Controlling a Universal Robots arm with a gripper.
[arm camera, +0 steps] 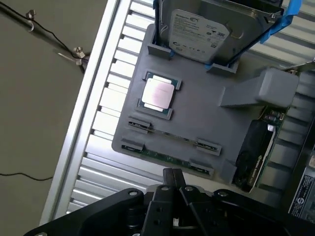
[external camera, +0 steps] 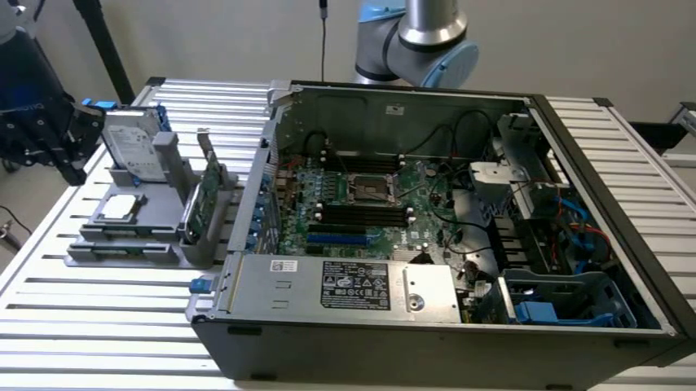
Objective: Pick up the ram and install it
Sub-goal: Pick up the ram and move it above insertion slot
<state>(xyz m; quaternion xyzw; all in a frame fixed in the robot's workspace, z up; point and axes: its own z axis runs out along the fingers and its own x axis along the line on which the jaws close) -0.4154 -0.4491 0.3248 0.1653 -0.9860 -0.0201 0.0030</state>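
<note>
Looking across your slatted metal desk (external camera: 109,326), you have the open computer case (external camera: 435,346) taking up most of it, its motherboard (external camera: 359,204) exposed and the arm (external camera: 429,37) rising behind it. Beside the case, towards the exterior view's left, sits the gray holder (arm camera: 197,108). On it a hard drive (arm camera: 202,34) stands on edge at the end far from the jaws, and an expansion card (arm camera: 256,152) stands along the side nearest the case. The ram (arm camera: 165,157) rests on edge in the holder's clips, along the side closest to the jaws, with the square processor (arm camera: 157,93) just beyond it. Your jaws are pressed together, gripping nothing, and hang near the ram, apart from it.
</note>
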